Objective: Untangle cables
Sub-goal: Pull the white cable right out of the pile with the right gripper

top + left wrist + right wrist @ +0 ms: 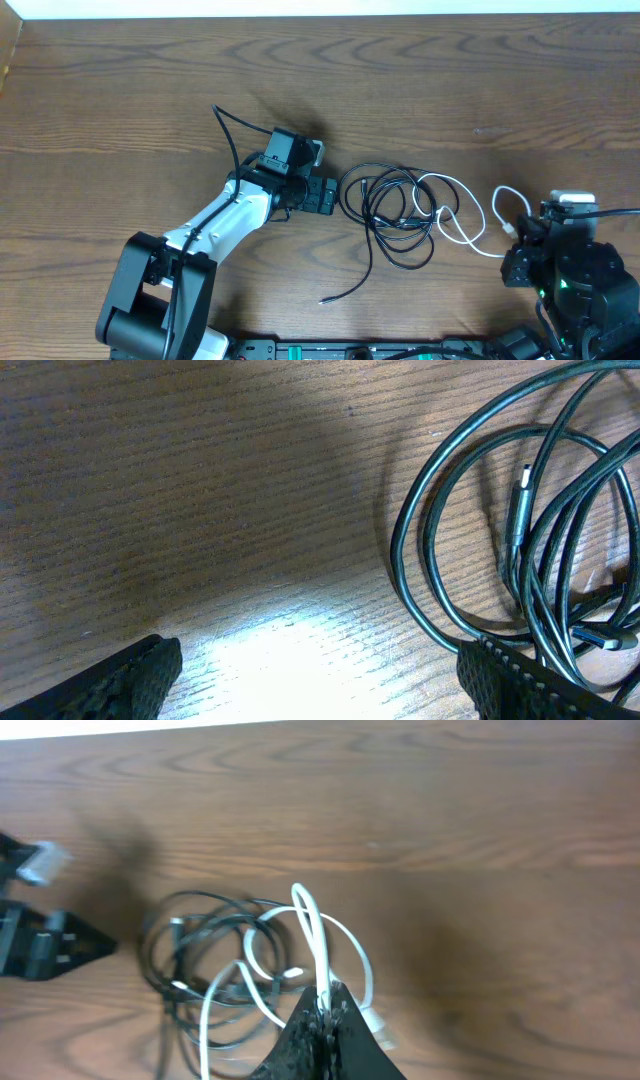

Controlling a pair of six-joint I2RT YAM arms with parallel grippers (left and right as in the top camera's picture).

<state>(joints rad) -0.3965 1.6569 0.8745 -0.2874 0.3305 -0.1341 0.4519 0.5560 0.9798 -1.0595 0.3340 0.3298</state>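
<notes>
My right gripper (325, 1005) clamped shut on thin white cable (318, 935), loop rose from fingertips. My left gripper (325, 680) spread wide, empty, one fingertip just beside coil of thin black cables (517, 520). White strand overlapped black coil, mid brown wooden table (450, 80).

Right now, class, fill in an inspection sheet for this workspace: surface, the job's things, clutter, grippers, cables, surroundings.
Surface: brown wooden table, grain showing around the work.
Job's things: black cables coiled in overlapping loops mid-table; a white cable looped into their right side.
Clutter: nothing seen.
Grippers: left gripper open, fingers spread at the black coil's left edge; right gripper shut on the white cable.
Cables: one loose black end lies toward the near edge; the white cable runs from the tangle to the right gripper.
Surroundings: pale strip beyond the table's far edge; arm bases at the near edge.
</notes>
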